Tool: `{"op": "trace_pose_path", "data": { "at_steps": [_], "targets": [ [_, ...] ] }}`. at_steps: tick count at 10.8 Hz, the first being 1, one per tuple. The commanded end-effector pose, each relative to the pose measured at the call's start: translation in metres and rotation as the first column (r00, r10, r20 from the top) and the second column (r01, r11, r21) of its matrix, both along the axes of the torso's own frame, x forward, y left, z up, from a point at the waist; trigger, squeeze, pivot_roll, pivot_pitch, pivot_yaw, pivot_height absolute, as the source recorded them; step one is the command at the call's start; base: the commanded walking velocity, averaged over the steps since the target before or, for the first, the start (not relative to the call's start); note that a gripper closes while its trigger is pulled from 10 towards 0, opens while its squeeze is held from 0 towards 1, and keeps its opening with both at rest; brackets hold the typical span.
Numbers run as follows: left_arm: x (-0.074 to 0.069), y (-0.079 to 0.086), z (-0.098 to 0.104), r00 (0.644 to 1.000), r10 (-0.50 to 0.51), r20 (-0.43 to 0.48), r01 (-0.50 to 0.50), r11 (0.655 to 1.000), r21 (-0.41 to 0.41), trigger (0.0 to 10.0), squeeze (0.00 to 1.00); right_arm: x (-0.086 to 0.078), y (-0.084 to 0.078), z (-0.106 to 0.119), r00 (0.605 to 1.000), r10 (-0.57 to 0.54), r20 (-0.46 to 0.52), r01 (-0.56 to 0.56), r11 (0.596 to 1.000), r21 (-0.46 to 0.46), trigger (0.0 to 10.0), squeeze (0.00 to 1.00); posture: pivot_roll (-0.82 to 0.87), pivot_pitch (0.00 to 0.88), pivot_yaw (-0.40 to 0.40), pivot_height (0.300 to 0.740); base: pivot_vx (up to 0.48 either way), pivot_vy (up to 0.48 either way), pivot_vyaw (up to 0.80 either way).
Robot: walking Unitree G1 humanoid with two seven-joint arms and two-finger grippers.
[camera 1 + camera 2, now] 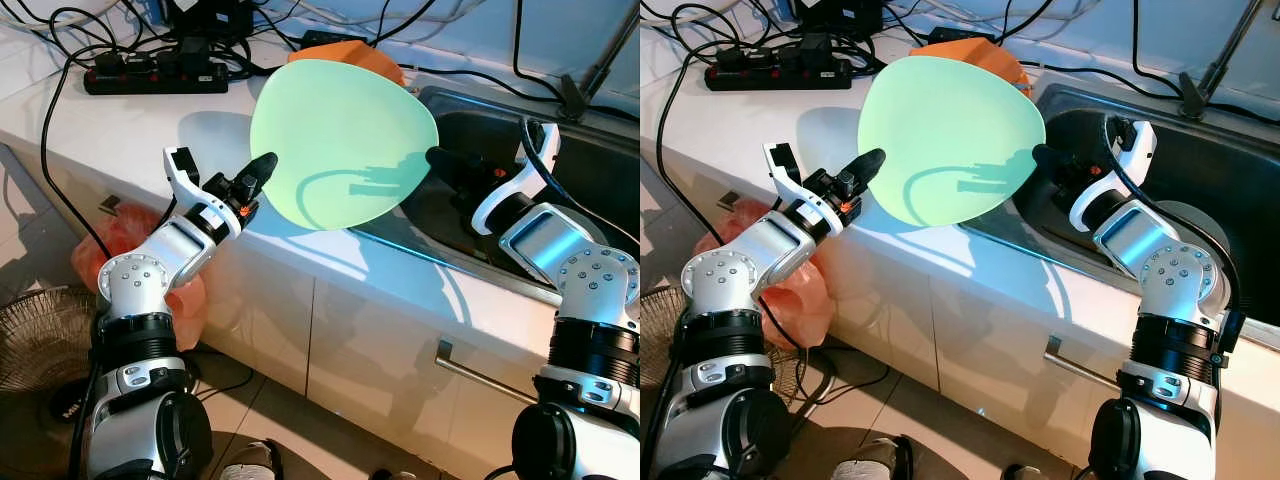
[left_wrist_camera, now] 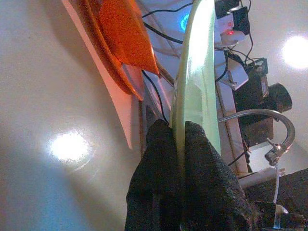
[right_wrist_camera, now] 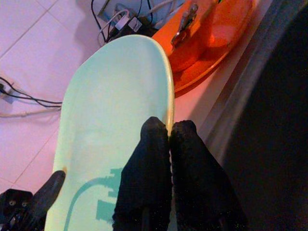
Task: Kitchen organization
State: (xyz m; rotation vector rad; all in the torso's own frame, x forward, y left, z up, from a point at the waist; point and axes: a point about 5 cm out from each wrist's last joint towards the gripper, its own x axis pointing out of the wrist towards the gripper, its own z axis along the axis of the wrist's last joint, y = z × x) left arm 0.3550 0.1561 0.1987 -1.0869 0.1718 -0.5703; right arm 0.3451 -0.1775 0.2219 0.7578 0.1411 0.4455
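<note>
The plate (image 1: 340, 140) is pale mint green and plain, and behind it lie orange dishes (image 3: 211, 38). The worktop (image 1: 130, 130) is white, the sink (image 1: 590, 150) dark steel. A black power strip (image 1: 155, 78) sits behind, and an orange-red plastic bag (image 1: 120, 240) is below.

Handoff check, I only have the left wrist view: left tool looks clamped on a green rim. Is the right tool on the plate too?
Observer: Yes. The right tool is pinched on the opposite edge of the green plate; the left tool holds the near-left edge.
Operator: Where's the plate relative to the sink?
Observer: Held up tilted, above the counter edge just left of the sink.
Operator: That orange thing behind it?
Observer: An orange dish on the counter behind the plate, with a metal utensil lying in it.
</note>
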Motion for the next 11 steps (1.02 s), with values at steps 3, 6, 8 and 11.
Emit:
{"op": "trace_pose_path", "data": {
  "at_steps": [3,6,8,11],
  "targets": [
    [-0.001,-0.014,0.004,0.997,-0.071,0.037,0.07,0.997,0.018,5.3,0.0,-0.002,0.003,0.007,0.999,0.025,0.041,-0.024,1.0,-0.006,0.0,0.0,0.08,0.094,0.008,0.74,0.0,0.0,0.0],
    [-0.004,-0.021,0.001,0.995,-0.094,0.035,0.093,0.995,0.033,10.0,1.0,0.001,0.002,0.008,0.999,-0.019,0.047,0.019,1.0,0.012,0.0,0.0,0.08,0.093,0.007,0.74,0.0,0.0,0.0],
    [-0.007,-0.024,-0.001,0.993,-0.108,0.039,0.107,0.994,0.039,10.0,1.0,0.002,0.001,0.006,0.998,-0.046,0.051,0.044,0.999,0.027,0.0,0.0,0.08,0.094,0.006,0.74,0.0,0.0,0.0],
    [-0.009,-0.021,0.0,0.992,-0.115,0.05,0.112,0.992,0.055,10.0,1.0,0.006,-0.011,0.007,0.992,-0.114,0.049,0.112,0.993,0.036,0.0,0.0,0.08,0.095,0.003,0.74,0.0,0.0,0.0]
  ]
}}
